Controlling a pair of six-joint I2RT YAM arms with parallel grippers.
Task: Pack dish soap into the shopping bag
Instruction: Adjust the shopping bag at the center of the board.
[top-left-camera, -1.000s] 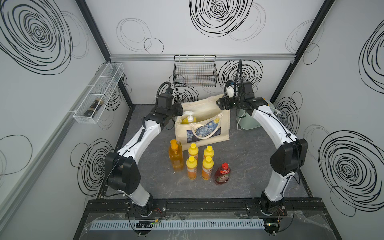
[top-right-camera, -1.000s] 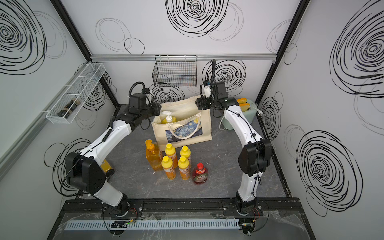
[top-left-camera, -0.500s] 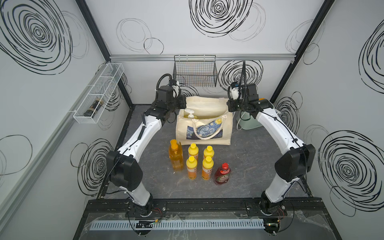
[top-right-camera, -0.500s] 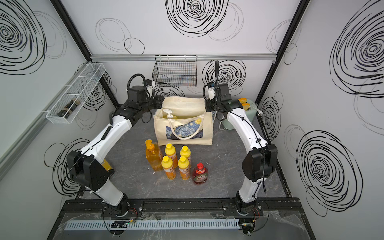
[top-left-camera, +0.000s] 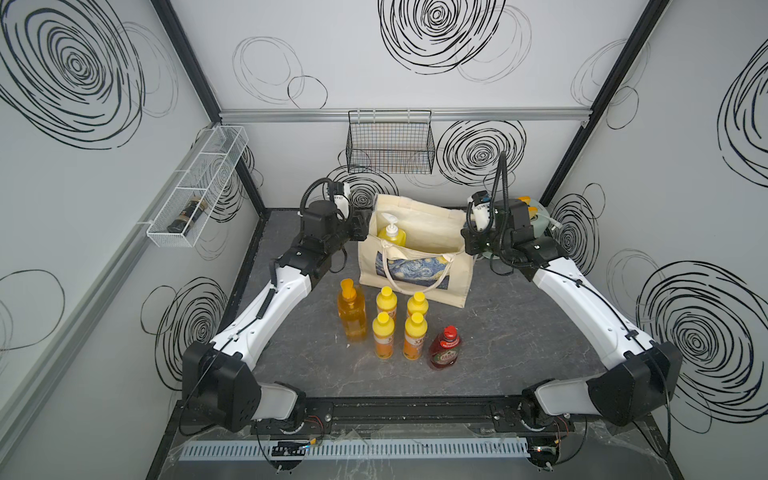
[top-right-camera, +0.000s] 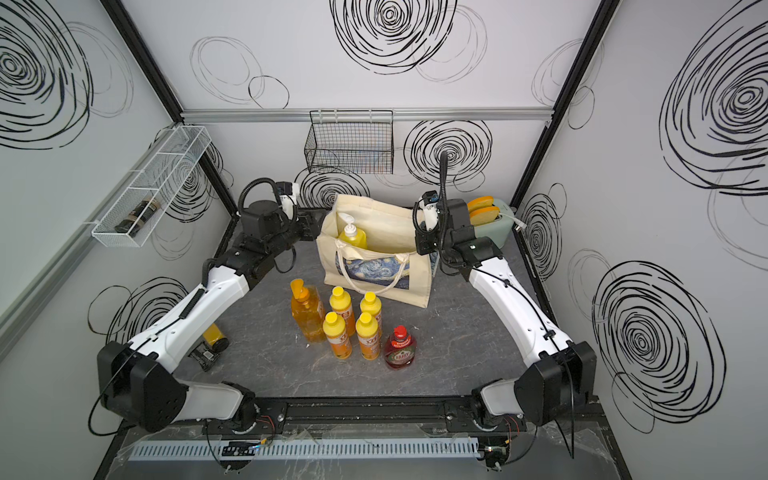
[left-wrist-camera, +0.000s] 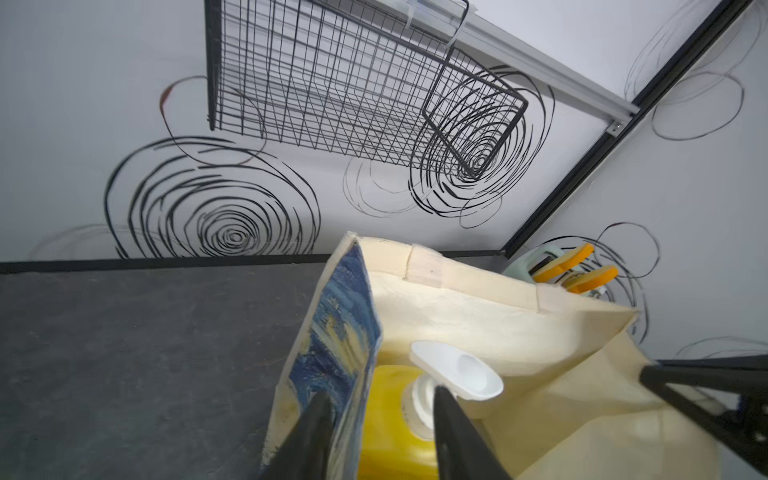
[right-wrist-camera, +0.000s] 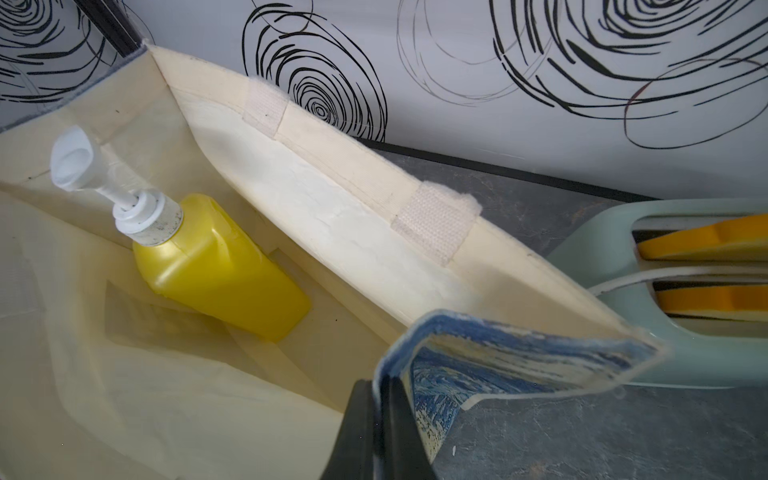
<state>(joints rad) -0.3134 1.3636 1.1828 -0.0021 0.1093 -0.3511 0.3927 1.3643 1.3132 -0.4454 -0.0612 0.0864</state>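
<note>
The cream shopping bag with the blue print stands open at the back of the table. A yellow bottle with a white pump leans inside at its left end. My left gripper is open and straddles the bag's left end wall. One finger is outside and one is inside by the pump. My right gripper is shut on the rim of the bag's right end. In front stand an orange pump bottle, several small yellow bottles and a red Fairy bottle.
A black wire basket hangs on the back wall above the bag. A white wire shelf on the left wall holds a dark jar. A pale green toaster with orange slices stands behind my right wrist. Small jars lie under my left arm.
The bag has been drawn wider between the arms and now stands at a slant, its right end nearer the front. My right gripper has shut on its right end. My left gripper, shut before, has opened.
</note>
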